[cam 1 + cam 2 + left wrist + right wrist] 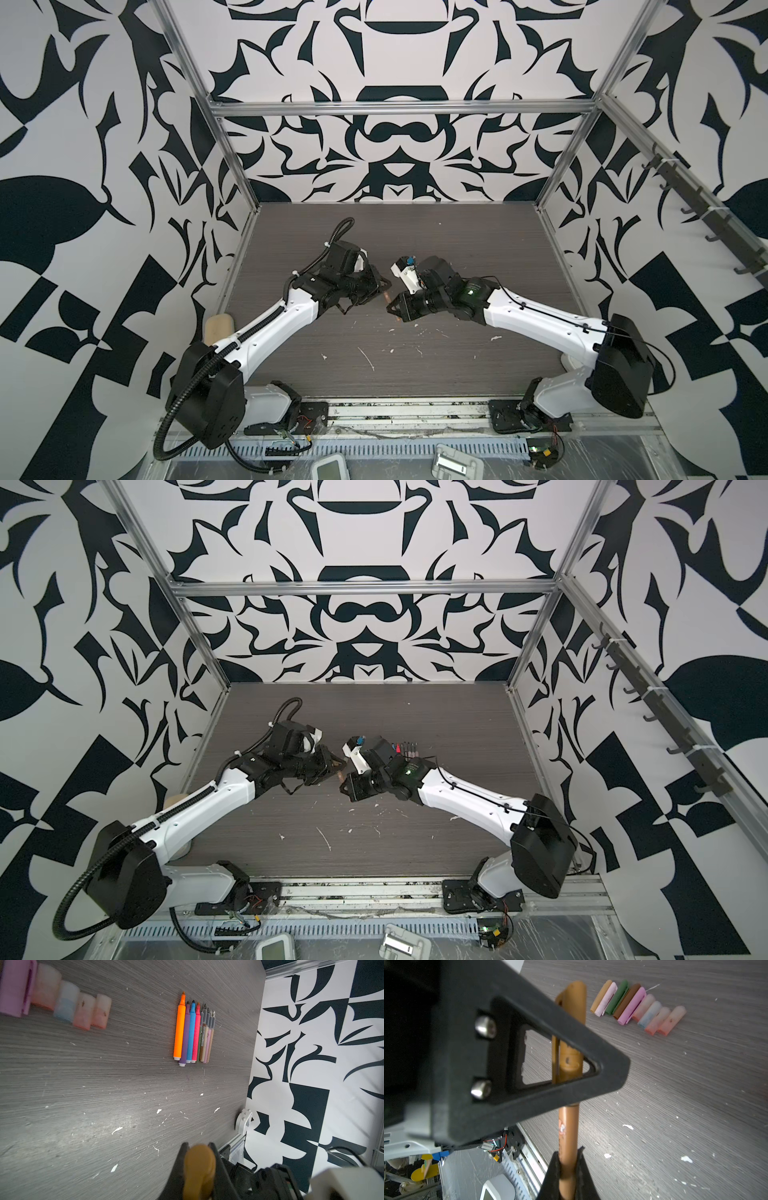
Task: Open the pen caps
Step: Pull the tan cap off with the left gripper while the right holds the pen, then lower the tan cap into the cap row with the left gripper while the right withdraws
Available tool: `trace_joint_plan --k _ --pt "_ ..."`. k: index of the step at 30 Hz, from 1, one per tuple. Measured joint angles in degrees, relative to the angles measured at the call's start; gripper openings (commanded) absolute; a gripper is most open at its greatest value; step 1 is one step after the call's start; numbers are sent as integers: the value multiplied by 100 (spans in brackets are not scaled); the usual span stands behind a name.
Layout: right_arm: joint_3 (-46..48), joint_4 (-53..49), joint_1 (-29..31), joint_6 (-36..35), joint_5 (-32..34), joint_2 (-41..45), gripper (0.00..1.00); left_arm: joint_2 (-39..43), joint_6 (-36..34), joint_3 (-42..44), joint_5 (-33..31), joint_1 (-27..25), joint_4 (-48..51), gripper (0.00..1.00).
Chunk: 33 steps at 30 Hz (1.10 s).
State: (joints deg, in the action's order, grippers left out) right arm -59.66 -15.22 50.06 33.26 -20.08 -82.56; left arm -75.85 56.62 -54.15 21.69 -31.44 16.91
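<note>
Dark grey wood-grain table (415,374) with white scratches fills the floor of the cell, and black-and-white patterned walls (399,158) stand around it. Above the middle of the table the left gripper (199,1147) and the right gripper (569,1151) meet tip to tip, and one tan pen (569,1126) is between them. The left gripper is closed on the tan cap (577,1005) of this pen, and its black triangular finger (529,1059) crosses the cap. The right gripper is closed on the barrel below, with a finger on each side. The cap sits over the end of the barrel; I cannot tell if it is loosened. In both top views each arm reaches from its base at the near edge, the white forearm slopes inward, and the wrist bends so that the grippers point at each other. On the table beyond the left gripper lies a row of loose caps (637,1005), side by side and touching: opaque ones, then translucent ones. Behind the right arm lies a row of uncapped pens (193,1032), thick bright ones beside thinner dull ones.
</note>
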Motion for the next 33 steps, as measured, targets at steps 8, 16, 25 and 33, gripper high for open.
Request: trace_joint_plan --k 8,16,25,33 --pt "431 686 0 173 151 328 0 -240 -382 -402 726 352 385 0" --pt "846 1320 0 236 319 584 0 -557 -717 -752 1467 728 817 0" --pt "1187 1716 2 240 413 863 0 -820 -960 -1128 1875 920 1353 0" --pt "1788 162 17 240 234 1416 0 -1097 -1504 -1558 393 2258 1263 0"
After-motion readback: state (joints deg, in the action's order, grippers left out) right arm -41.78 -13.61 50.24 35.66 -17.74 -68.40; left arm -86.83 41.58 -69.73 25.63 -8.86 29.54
